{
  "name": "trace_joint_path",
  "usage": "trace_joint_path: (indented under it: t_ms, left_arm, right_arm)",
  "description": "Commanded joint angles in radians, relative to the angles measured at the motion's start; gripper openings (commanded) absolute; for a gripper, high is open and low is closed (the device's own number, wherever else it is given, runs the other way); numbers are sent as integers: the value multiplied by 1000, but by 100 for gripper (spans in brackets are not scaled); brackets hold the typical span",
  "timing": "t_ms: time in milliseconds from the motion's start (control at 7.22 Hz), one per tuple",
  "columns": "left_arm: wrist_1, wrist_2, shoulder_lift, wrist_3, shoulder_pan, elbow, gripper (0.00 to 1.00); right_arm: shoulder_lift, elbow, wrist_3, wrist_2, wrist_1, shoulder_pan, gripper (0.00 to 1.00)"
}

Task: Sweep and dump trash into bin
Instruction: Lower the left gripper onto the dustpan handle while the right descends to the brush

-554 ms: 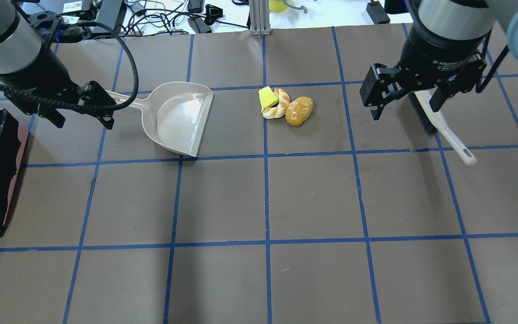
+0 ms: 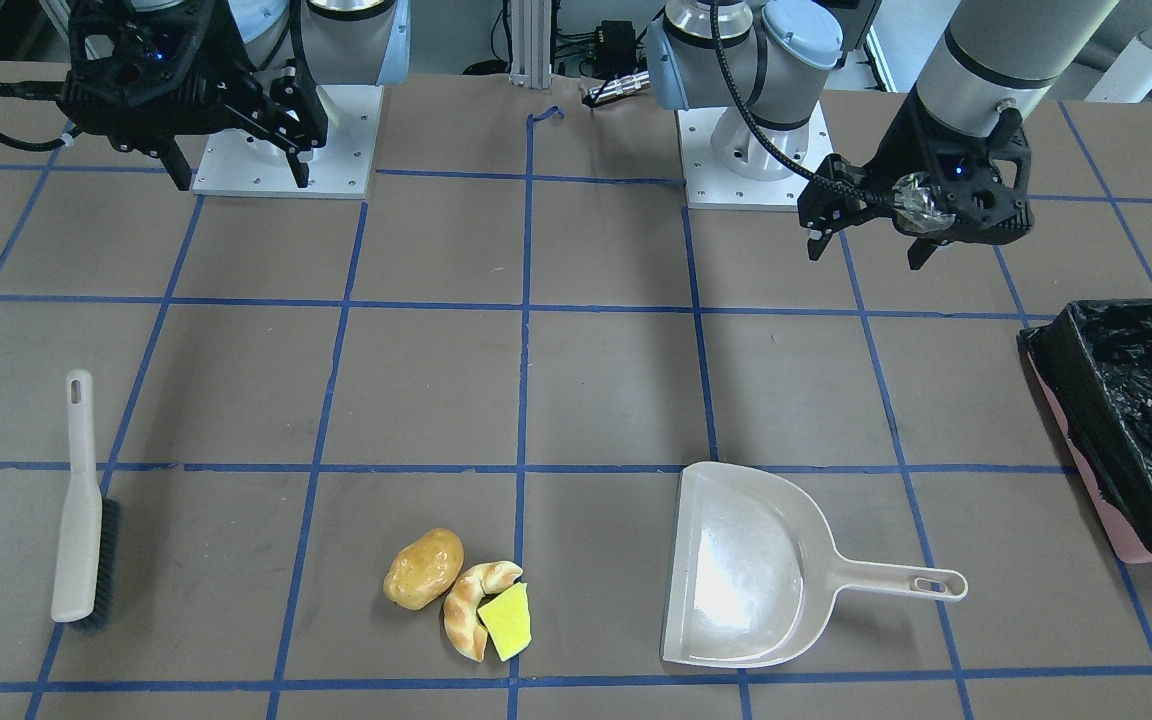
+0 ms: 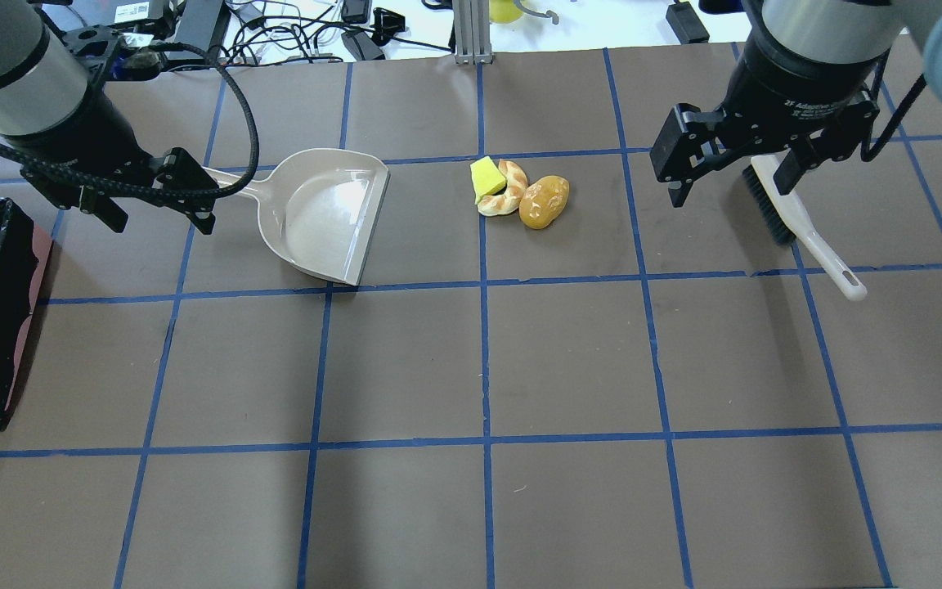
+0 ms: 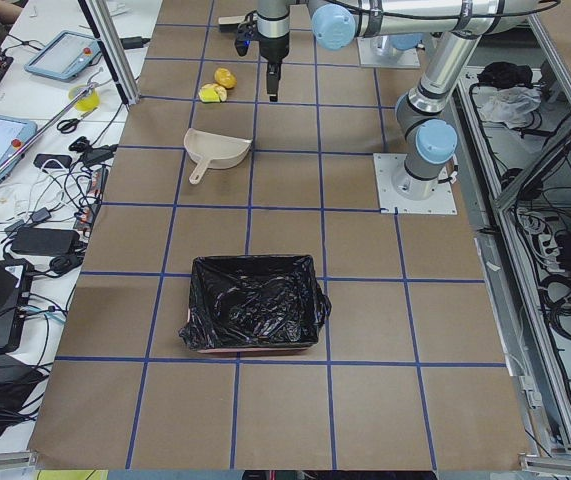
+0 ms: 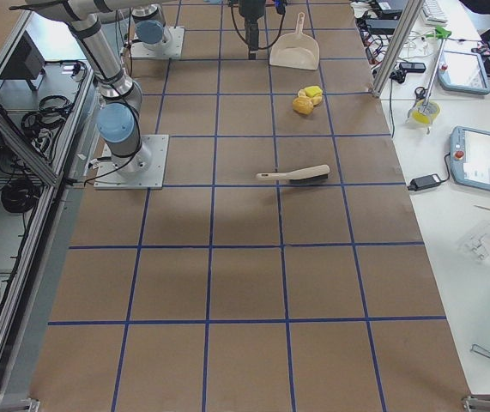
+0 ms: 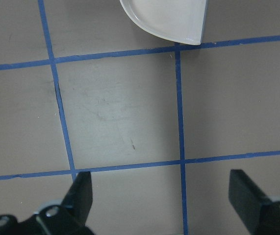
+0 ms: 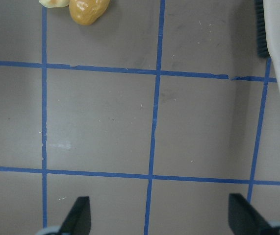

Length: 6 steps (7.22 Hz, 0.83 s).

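The trash lies together on the table: a potato-like lump [image 3: 544, 201], a croissant [image 3: 506, 192] and a yellow sponge wedge [image 3: 486, 177], also in the front view [image 2: 423, 568]. The beige dustpan [image 3: 324, 217] lies to their left, mouth toward them. The pink bin [image 3: 28, 311] with its black bag stands at the table's left edge. My left gripper [image 3: 156, 221] hangs open and empty, high above the table, by the dustpan's handle. My right gripper [image 3: 728, 188] hangs open and empty, high above the table, beside the brush [image 3: 798, 221].
The brush lies flat on the table to the right of the trash, bristles to the far side, handle toward the robot. Cables and devices lie beyond the far table edge [image 3: 291, 33]. Blue tape lines grid the brown table top.
Both grippers have barely moved. Both stay open. The dustpan, the brush and the trash have not moved.
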Motion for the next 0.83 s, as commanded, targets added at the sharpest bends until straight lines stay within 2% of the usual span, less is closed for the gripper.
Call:
trace_joint_path:
  t_ms: [0,138,415,692]
  left_arm:
    - [51,-1,-13,224,0,-14,100]
    - [130,-13,-27,290,-6,-24,100]
    - [196,2,-100,750,-3,-40,100]
    - [323,10,-191,1069,-1,-22,96]
  right_arm:
    - [48,10,-14,24,-94,-18,100]
    - [60,44,-2,-17,-140,-45,100]
    - [89,102,-78,-7,-188,-221,100]
    - [222,110,-267,-28,-283,-318,98]
